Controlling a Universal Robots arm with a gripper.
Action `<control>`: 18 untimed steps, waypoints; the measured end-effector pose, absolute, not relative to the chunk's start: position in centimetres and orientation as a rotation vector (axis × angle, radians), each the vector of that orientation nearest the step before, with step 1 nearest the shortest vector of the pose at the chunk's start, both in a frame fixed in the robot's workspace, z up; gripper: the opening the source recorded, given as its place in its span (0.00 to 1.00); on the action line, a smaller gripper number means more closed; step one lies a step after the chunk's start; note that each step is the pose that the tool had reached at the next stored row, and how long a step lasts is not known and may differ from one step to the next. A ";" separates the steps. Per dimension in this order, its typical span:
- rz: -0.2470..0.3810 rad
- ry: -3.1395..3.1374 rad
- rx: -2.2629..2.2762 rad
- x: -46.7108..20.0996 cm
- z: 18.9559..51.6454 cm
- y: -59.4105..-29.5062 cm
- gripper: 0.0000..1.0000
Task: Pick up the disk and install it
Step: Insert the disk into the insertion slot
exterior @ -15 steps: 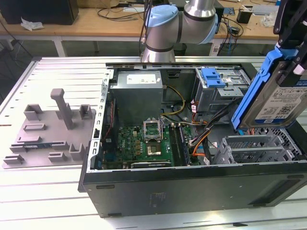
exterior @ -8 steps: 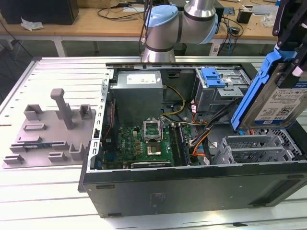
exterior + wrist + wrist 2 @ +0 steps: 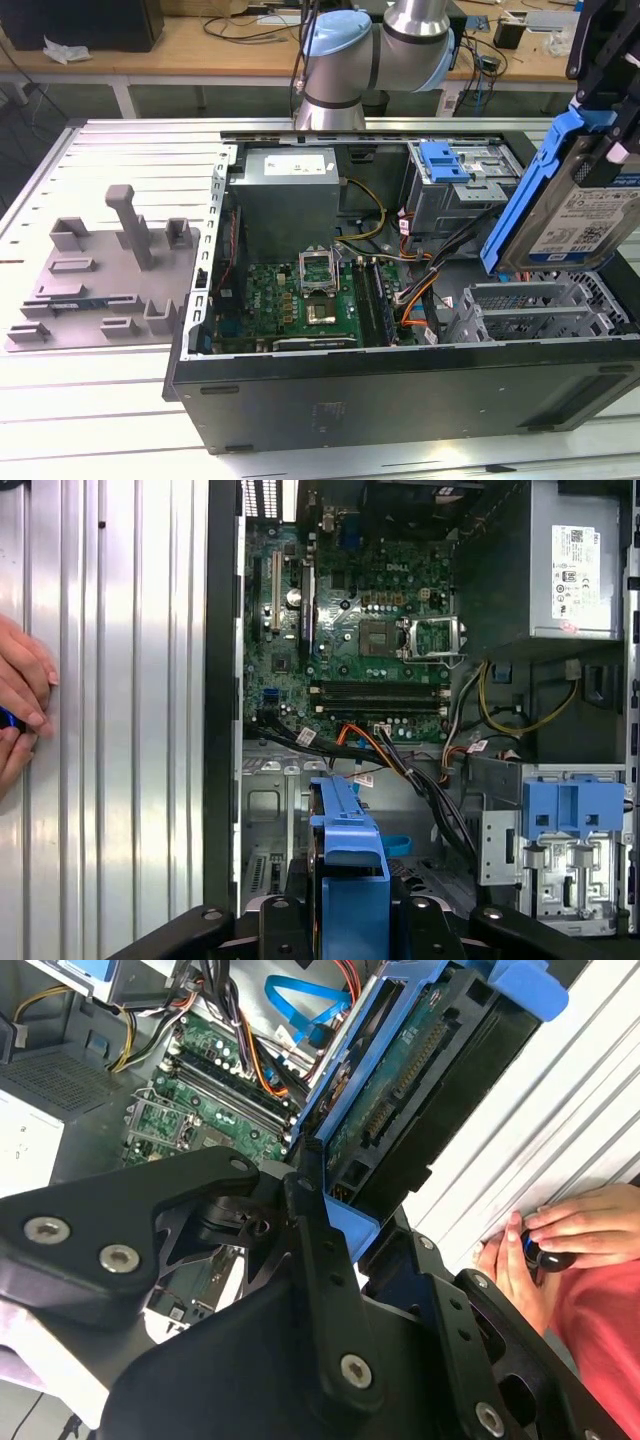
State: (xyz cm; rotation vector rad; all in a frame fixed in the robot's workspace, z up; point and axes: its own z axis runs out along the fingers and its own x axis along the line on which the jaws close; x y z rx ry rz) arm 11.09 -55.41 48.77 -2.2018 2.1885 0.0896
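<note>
one hold carries everything: the gripper (image 3: 600, 150) is clamped on the disk (image 3: 572, 205), and in the second wrist view its fingers (image 3: 315, 1250) pinch the blue rail bracket rather than the metal body. in the exterior view the disk hangs tilted in the air over the open computer case (image 3: 400, 390), at the exterior view's right, touching nothing below it.

several things could go wrong from here. plastic rails flex, so the drive could likely twist or slip in the clamp, and a fall would land it on the metal bays or near the motherboard (image 3: 310, 290). the tilt is the second worry: if the disk meets the drive cage (image 3: 450, 205) at this angle, a rail may well catch an edge and jam instead of sliding. a bundle of cables (image 3: 440, 265) crosses the space between the motherboard and the cage, and a corner of the bracket could snag a wire or tug a plug loose. finally, a person's hand (image 3: 20, 705) rests on the slatted table (image 3: 120, 730) just beside the case wall, close enough that a wide swing of the arm might strike it.
</note>
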 end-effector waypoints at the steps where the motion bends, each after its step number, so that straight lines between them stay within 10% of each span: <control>1: 0.090 2.188 -2.202 11.1 48.7 -55.4 0.37; 18: 0.090 2.188 -2.202 11.3 48.0 -55.4 0.37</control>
